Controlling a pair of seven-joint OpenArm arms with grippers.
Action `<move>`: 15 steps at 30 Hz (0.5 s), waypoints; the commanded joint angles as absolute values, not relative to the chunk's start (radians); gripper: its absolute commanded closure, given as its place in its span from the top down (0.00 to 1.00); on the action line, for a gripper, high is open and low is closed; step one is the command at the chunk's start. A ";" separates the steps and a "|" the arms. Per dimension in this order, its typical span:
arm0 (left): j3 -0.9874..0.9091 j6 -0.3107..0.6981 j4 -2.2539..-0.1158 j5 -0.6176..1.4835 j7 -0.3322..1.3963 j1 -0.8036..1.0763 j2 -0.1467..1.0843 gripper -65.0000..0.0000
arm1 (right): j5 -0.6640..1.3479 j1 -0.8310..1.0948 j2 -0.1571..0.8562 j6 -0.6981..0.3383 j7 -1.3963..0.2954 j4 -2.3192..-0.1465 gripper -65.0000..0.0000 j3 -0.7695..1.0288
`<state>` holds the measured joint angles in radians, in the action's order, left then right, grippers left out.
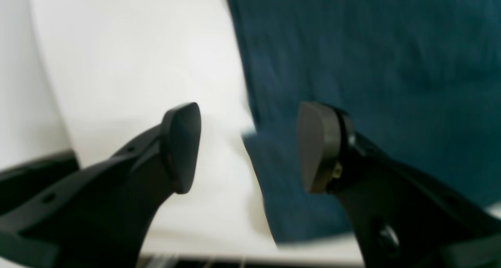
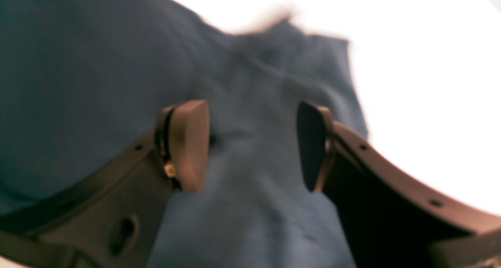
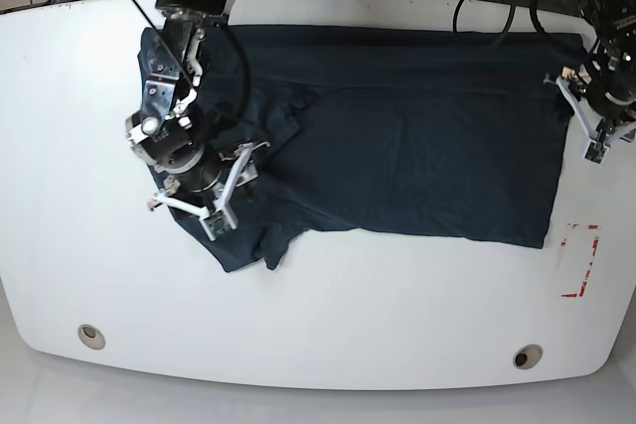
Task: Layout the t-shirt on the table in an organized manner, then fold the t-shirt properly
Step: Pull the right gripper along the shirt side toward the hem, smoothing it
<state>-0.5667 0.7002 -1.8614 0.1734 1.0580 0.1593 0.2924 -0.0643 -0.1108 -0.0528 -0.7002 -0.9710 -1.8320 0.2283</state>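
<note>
The dark navy t-shirt (image 3: 417, 136) lies spread across the white table (image 3: 348, 325), flat on the right and rumpled at its left end, where a sleeve bunches near the front. My right gripper (image 3: 184, 217) hovers over that rumpled end. In the right wrist view it (image 2: 250, 142) stands open, with a soft ridge of the t-shirt (image 2: 78, 84) below its fingers. My left gripper (image 3: 576, 118) is at the shirt's right edge. In the left wrist view it (image 1: 248, 146) is open and straddles the edge of the t-shirt (image 1: 372, 64), with bare table (image 1: 137, 64) to its left.
Two round grommet holes (image 3: 90, 336) (image 3: 527, 355) sit near the table's front edge. A red-outlined rectangle mark (image 3: 578, 260) lies at the front right, just off the shirt's corner. Cables run behind the table's back edge.
</note>
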 commanded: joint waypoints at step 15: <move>-0.595 0.698 -1.805 0.173 1.043 -0.142 0.288 0.57 | -0.051 -0.450 0.151 -0.698 -0.763 -1.268 0.53 0.394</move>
